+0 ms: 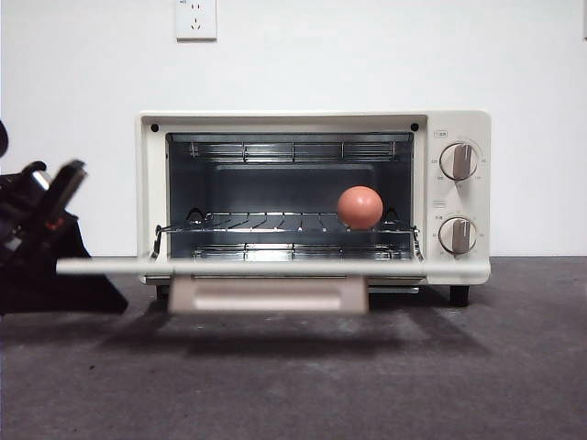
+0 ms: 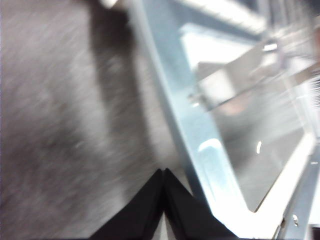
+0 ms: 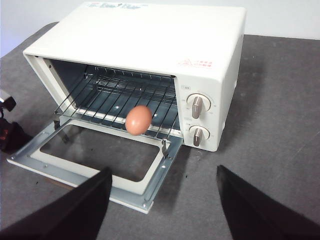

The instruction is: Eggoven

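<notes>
One egg resting on wire rack inside oven, door down; left hand pinched together beside door, right hand spread, empty; next: shut door.

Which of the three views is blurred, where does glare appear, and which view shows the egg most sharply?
Left wrist view: smeared with blur, and glare whitens the door glass beside the shut left gripper. Front view: the egg on the rack is sharp; the open door's near edge looks soft. Right wrist view: evenly lit, oven crisp, open right gripper dark.
</notes>
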